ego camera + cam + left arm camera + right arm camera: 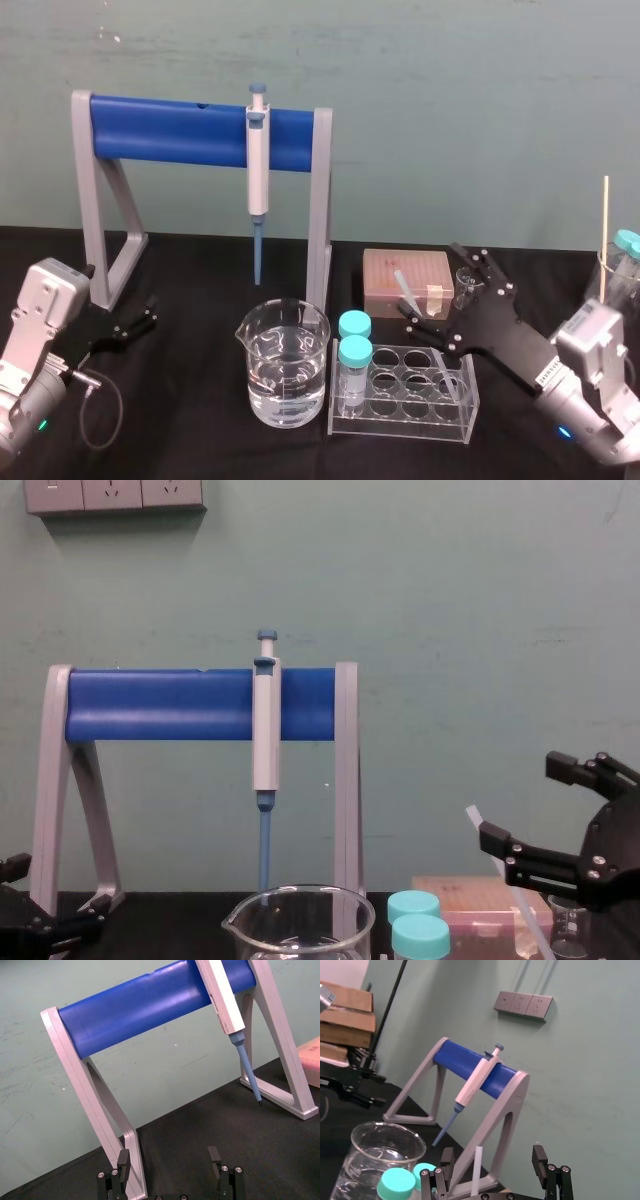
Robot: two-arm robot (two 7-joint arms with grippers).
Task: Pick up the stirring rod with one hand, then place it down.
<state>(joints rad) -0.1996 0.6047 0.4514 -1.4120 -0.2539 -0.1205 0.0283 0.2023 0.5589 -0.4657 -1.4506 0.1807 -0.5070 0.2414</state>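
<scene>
Centring comes before squeezing: the right end effector (492,1152) gapes wide around the tilted stirring rod (477,1165), whose lower end seems to sit in the clear tube rack (400,425), closer to one finger, while the left end effector (148,315) idles open near the pipette stand (180,125).

One pipette (259,165), one stirring rod (476,1165), one rack (400,425) holding two capped vials (354,372).

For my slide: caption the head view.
Right end effector open around the stirring rod at the tube rack; left end effector idle.
</scene>
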